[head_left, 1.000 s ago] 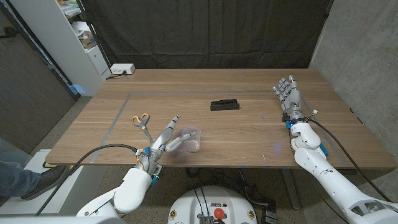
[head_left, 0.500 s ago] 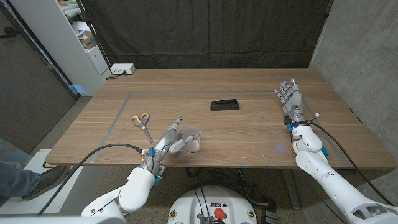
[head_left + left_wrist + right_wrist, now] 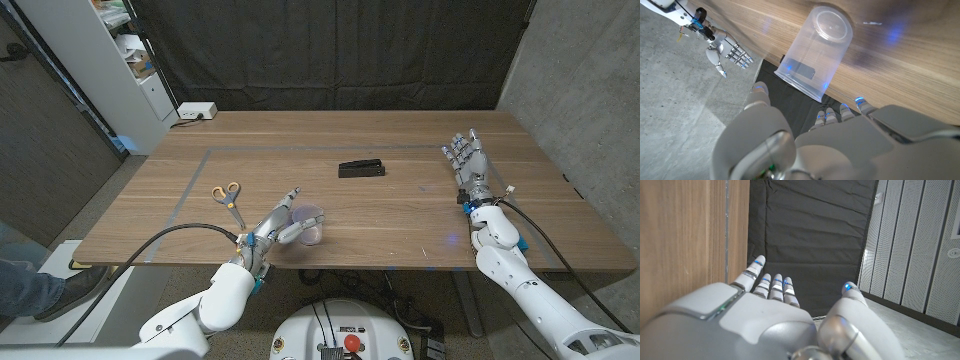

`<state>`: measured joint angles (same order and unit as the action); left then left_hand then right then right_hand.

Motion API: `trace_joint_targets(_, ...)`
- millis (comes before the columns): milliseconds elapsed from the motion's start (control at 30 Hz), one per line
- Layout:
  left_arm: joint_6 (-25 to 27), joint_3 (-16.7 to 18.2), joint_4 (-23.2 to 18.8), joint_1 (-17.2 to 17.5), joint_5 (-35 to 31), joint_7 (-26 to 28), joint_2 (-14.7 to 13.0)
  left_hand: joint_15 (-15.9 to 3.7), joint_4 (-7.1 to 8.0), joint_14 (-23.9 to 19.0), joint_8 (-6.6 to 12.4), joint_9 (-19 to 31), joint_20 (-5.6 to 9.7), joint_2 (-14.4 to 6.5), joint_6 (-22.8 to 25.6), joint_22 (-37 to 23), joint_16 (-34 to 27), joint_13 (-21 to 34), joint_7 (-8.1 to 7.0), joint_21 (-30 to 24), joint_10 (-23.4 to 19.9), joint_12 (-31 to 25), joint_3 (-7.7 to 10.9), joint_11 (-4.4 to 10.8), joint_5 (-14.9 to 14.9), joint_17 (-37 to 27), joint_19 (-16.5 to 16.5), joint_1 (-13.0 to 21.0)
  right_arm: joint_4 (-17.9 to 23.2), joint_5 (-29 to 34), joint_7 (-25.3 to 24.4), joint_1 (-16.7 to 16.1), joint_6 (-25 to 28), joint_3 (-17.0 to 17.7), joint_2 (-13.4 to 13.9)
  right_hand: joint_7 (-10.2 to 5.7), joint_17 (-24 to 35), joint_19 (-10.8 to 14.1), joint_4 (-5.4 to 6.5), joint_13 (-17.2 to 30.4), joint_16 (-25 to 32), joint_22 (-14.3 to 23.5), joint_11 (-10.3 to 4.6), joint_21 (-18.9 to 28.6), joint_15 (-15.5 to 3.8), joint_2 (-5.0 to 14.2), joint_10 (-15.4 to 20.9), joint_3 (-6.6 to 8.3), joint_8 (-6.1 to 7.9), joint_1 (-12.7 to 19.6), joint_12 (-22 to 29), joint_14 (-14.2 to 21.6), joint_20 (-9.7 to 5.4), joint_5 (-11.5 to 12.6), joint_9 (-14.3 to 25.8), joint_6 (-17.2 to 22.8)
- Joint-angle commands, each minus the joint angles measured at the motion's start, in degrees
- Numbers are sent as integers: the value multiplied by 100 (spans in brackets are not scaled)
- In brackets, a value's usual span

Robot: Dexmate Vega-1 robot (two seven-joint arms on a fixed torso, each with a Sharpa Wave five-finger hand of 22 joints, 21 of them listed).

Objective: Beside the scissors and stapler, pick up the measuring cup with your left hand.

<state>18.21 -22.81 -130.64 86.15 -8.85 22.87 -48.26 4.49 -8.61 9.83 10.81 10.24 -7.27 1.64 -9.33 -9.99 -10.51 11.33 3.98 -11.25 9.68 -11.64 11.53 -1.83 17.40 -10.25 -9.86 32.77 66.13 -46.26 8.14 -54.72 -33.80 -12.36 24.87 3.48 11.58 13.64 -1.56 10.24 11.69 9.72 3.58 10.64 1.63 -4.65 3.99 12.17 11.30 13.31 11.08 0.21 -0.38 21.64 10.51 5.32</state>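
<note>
The clear measuring cup [image 3: 311,222] stands upright near the table's front edge. Yellow-handled scissors [image 3: 228,198] lie to its left, and a black stapler [image 3: 361,167] lies farther back to its right. My left hand [image 3: 277,223] reaches to the cup's left side with its fingers spread. In the left wrist view the cup [image 3: 815,50] stands just beyond the hand [image 3: 805,142], between the thumb and the other fingertips [image 3: 841,111], with a small gap on each side. My right hand [image 3: 468,161] is held level over the table's right side, fingers apart and holding nothing; the right wrist view shows this hand [image 3: 775,315] too.
Thin blue tape lines [image 3: 190,190] mark a rectangle on the wooden table [image 3: 400,215]. A white power strip [image 3: 195,112] sits at the back left corner beside a white shelf [image 3: 120,70]. A person's leg and shoe [image 3: 40,285] show by the left front corner.
My left hand has slid to the right, closing in on the cup. The cup, scissors and stapler have stayed put. The right hand has barely shifted.
</note>
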Motion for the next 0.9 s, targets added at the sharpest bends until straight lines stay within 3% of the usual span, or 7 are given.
trace_joint_targets(33, 293, -183, -92, -168, 11, -19, -100, 34, -43, 89, 18, 33, -65, 22, -102, -31, -8, 10, 5, 1, 136, -14, 26, -30, 33, -9, -461, 90, -10, -50, 48, -35, -24, 49, 7, -12, 27, -42, 7, 33, 6, 12, 24, 29, 28, -44, 27, -24, -16, 0, -4, 41, 13, 56, 26, -29)
trace_joint_targets(233, 301, -246, -59, -181, 76, 45, -87, 44, -44, 90, 20, 33, -85, 24, -101, -32, -10, 10, 8, 4, 139, -16, 30, -29, 30, -9, -468, 112, 47, -53, 84, -72, -45, 74, 52, -7, 26, -37, 5, 33, 10, 12, 25, 31, 11, -45, 64, -31, -14, 1, 9, 53, 10, 62, 25, -24)
trace_joint_targets(333, 291, -273, -62, -163, 77, 101, -97, 50, -44, 89, 21, 33, 68, 26, -106, -32, -13, 11, 10, 14, 139, -23, 37, -46, 26, -9, -498, 149, 51, -63, 107, -77, -57, 77, 49, -11, 26, -34, 3, 33, 11, 12, 9, 33, 17, -44, 72, -34, -13, 2, 11, 55, 12, 65, 26, -24)
trace_joint_targets(900, 464, -565, 28, -468, 140, -45, -106, 76, -38, 113, 24, 33, -42, 30, -111, -32, -10, 13, 14, 4, 171, -21, 46, -53, 12, -9, -484, 212, -52, -120, 187, -95, -138, 102, -8, -35, 26, -34, 1, 33, 20, 12, 20, 34, 28, -39, 73, -47, -15, 3, 6, 83, 32, 78, 26, -30)
